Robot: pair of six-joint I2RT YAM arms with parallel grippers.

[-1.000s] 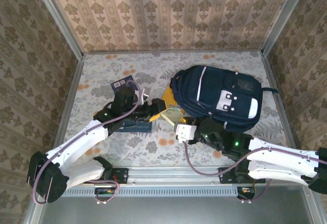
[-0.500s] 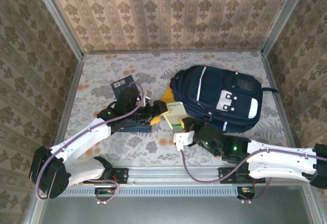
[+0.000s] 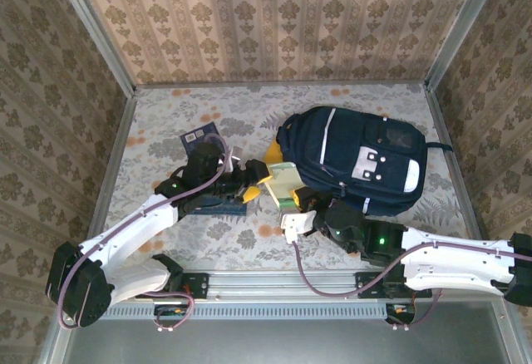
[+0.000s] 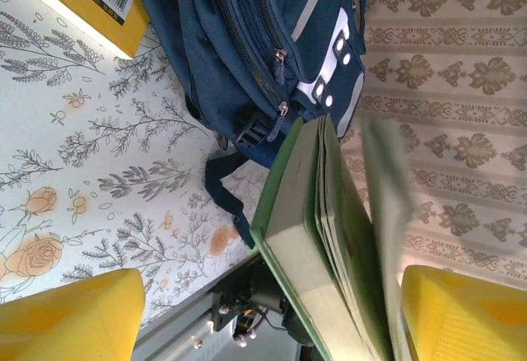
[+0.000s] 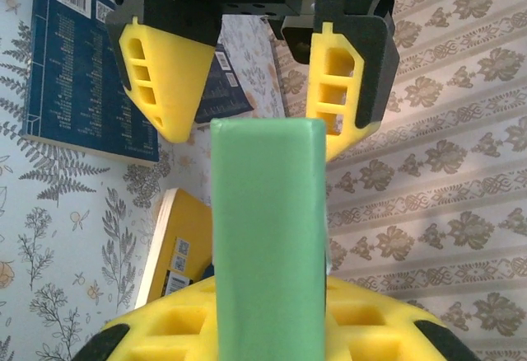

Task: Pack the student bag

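**Bag flat, green book held beside it**

The student bag [image 3: 349,152] lies flat on the table's right half. Its long axis runs left to right, with the grey-white patch at the right end. At its left end, the right gripper [image 3: 294,204] clamps a green book [image 3: 285,188]. The left gripper [image 3: 258,178] has its fingers spread wide either side of the book. The table has a floral cloth [image 3: 166,115], and the walls [image 3: 274,23] are papered.

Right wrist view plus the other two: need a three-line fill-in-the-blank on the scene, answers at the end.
1. The right gripper is shut on a book whose cover is ____.
2. The left gripper has a finger on each side of that book, its jaws ____.
3. The student bag lies on the robot's ____ half of the table.
Missing words: green; open; right.
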